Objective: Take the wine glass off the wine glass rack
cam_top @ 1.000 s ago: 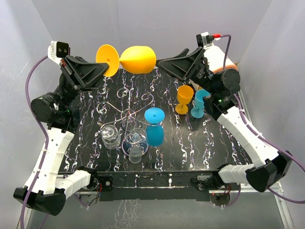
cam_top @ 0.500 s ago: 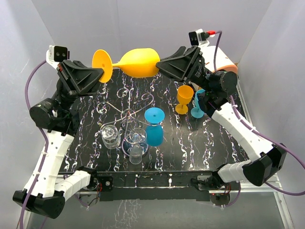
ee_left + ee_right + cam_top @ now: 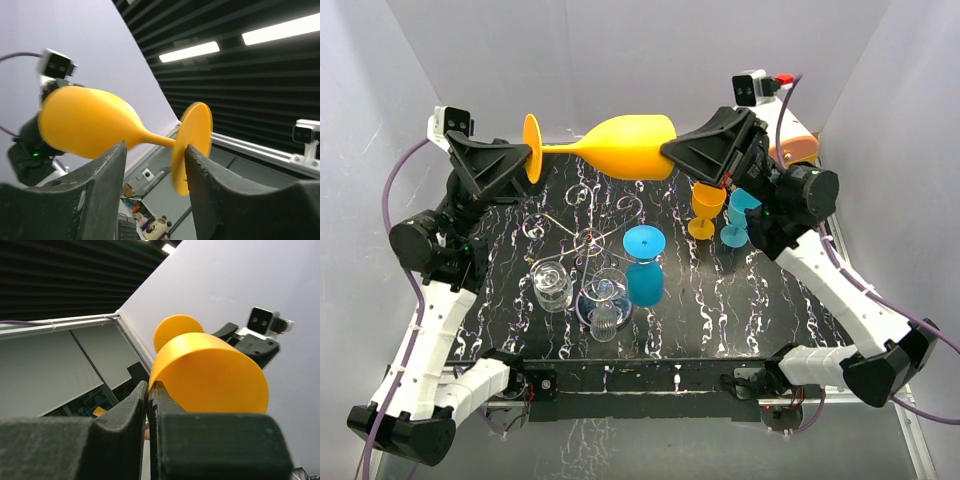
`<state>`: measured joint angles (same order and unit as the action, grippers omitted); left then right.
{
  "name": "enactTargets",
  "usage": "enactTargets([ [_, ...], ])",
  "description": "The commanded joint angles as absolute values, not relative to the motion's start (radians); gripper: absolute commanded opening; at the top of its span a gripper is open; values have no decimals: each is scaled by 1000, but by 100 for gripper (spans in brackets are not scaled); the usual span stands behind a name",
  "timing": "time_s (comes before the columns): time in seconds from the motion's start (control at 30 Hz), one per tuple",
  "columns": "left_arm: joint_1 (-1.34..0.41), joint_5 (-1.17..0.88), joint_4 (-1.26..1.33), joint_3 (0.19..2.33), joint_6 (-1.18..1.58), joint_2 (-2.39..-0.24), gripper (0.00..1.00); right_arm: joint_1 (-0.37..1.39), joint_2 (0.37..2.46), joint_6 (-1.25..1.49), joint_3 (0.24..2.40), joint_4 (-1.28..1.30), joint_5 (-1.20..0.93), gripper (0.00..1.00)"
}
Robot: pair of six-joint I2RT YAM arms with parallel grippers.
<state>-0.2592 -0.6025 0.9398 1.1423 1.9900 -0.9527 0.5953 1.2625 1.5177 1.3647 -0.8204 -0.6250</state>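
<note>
Pinching yellow wine glass [image 3: 625, 148]: right claw [image 3: 668, 153]; left claw [image 3: 528, 160] parted; black streaked table [image 3: 720, 300], white walls [image 3: 620, 50].

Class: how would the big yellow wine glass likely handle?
The yellow wine glass looks opaque, matte: probably light plastic, not brittle. The right gripper pinches only its thin rim, so it may pivot. Laid down, its round bowl likely rolls.

Matt plastic wine glass [image 3: 625, 147], shiny metal wine glass rack [image 3: 588, 238]

Bright even light, soft shadows, sharp focus
</note>
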Motion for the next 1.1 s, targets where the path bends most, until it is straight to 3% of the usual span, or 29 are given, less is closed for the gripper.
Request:
enactTargets([
  [0.0, -257, -621, 811, 1116, 1888, -906, 63, 607, 1167, 1467, 1343, -833, -585, 0],
  [0.03, -257, -624, 779, 1111, 1869, -893, 80, 607, 1147, 1419, 1340, -783, -575, 0],
  [0.07, -258, -626, 746, 1105, 1851, -880, 89, 607, 1115, 1376, 1340, -729, -566, 0],
  [0.13, -257, -631, 687, 1099, 1812, -857, 98, 607, 1067, 1262, 1343, -583, -527, 0],
  [0.27, -257, -642, 569, 1100, 1729, -823, 99, 607, 911, 958, 1382, -177, -310, 0],
  [0.37, -257, -647, 467, 1125, 1656, -804, 99, 607, 818, 777, 1422, 176, -19, 0],
  [0.57, -257, -643, 74, 1307, 1376, -822, 99, 607, 724, 551, 1493, 665, 457, 0],
  [0.83, -257, -616, -175, 1449, 1185, -853, 99, 607, 739, 496, 1589, 1130, 729, 0],
  [1.07, -257, -608, -229, 1450, 1151, -847, 99, 607, 832, 573, 1596, 1355, 684, 0],
])
